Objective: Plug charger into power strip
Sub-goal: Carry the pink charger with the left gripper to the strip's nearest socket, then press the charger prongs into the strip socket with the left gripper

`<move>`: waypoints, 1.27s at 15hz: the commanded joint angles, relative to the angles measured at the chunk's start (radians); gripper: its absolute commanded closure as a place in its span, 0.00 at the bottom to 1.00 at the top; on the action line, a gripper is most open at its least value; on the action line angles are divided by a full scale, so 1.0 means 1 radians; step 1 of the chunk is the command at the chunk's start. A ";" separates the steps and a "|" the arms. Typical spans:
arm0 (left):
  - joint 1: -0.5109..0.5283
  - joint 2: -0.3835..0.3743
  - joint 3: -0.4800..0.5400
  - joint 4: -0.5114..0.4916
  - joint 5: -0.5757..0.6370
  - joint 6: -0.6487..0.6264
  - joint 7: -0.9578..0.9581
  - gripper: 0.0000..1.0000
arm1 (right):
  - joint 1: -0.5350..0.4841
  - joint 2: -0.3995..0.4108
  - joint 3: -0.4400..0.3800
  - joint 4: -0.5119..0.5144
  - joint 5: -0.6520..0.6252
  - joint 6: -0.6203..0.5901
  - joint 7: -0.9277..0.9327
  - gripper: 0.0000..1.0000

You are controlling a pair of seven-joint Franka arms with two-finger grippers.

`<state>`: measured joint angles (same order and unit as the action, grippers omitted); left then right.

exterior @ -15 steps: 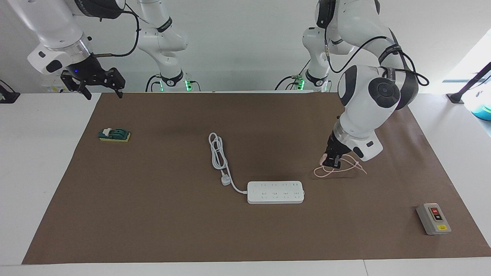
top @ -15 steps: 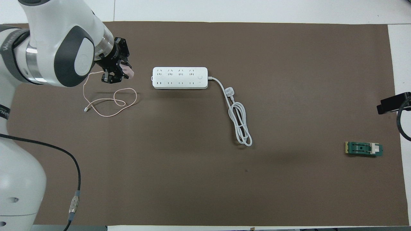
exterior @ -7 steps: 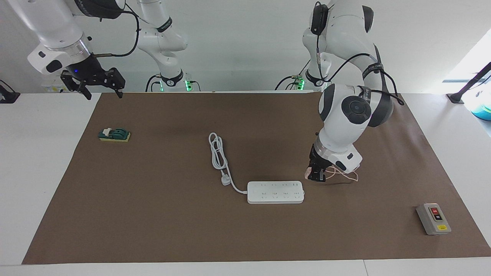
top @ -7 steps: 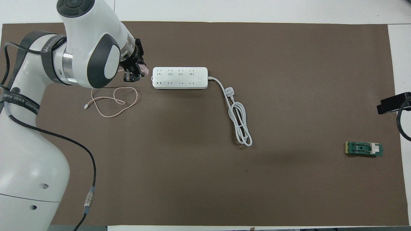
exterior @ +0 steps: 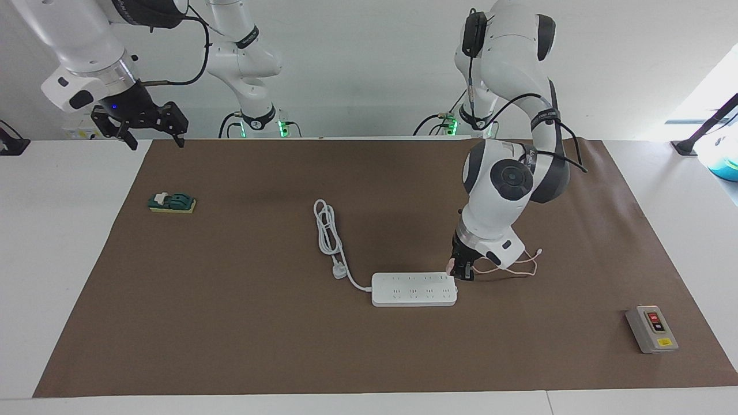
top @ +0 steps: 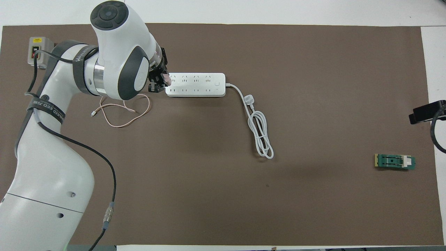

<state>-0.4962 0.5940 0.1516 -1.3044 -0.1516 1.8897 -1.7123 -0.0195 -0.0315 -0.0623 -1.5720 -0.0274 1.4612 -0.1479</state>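
The power strip (exterior: 414,289) (top: 195,84) lies flat on the brown mat, sockets up. My left gripper (exterior: 462,272) (top: 157,83) is shut on the charger (exterior: 450,267) (top: 168,80), a small pale-pink cube. It holds the charger just over the end of the strip toward the left arm's end of the table. Whether the charger touches the strip I cannot tell. The charger's thin pink cable (exterior: 519,268) (top: 122,113) trails in loops on the mat under the left arm. My right gripper (exterior: 157,141) waits open, high over the middle of the mat's edge at the right arm's end.
The strip's thick white cord (exterior: 328,230) (top: 259,136) lies coiled nearer to the robots, with its white plug (exterior: 339,271). A grey box with red and black buttons (exterior: 651,328) (top: 36,52) sits toward the left arm's end. A green switch block (exterior: 172,203) (top: 394,162) sits toward the right arm's end.
My left gripper has carried the charger sideways and down across the mat to the strip's end, dragging the pink cable along. The right arm has not moved.
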 commanded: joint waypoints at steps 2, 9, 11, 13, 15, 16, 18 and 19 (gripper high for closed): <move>-0.021 -0.020 0.017 -0.056 -0.014 0.040 -0.018 1.00 | -0.013 -0.013 0.010 -0.010 -0.013 -0.009 -0.021 0.00; -0.027 -0.022 0.019 -0.113 -0.006 0.118 -0.015 1.00 | -0.013 -0.013 0.010 -0.010 -0.013 -0.009 -0.021 0.00; -0.027 -0.023 0.019 -0.116 -0.006 0.117 -0.015 1.00 | -0.013 -0.013 0.010 -0.010 -0.013 -0.009 -0.021 0.00; -0.028 -0.022 0.019 -0.119 -0.005 0.118 -0.015 1.00 | -0.013 -0.013 0.010 -0.010 -0.013 -0.009 -0.021 0.00; -0.028 -0.020 0.019 -0.119 -0.005 0.121 -0.015 1.00 | -0.013 -0.013 0.010 -0.010 -0.013 -0.009 -0.021 0.00; -0.028 -0.019 0.017 -0.122 -0.005 0.123 -0.015 1.00 | -0.013 -0.013 0.010 -0.010 -0.013 -0.009 -0.021 0.00; -0.038 -0.019 0.019 -0.133 -0.005 0.126 -0.015 1.00 | -0.013 -0.013 0.010 -0.010 -0.013 -0.009 -0.021 0.00; -0.045 -0.020 0.019 -0.142 -0.006 0.127 -0.015 1.00 | -0.013 -0.013 0.010 -0.010 -0.013 -0.009 -0.021 0.00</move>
<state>-0.5095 0.5937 0.1527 -1.4007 -0.1515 1.9889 -1.7189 -0.0195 -0.0315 -0.0623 -1.5720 -0.0273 1.4611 -0.1479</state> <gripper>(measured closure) 0.687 0.000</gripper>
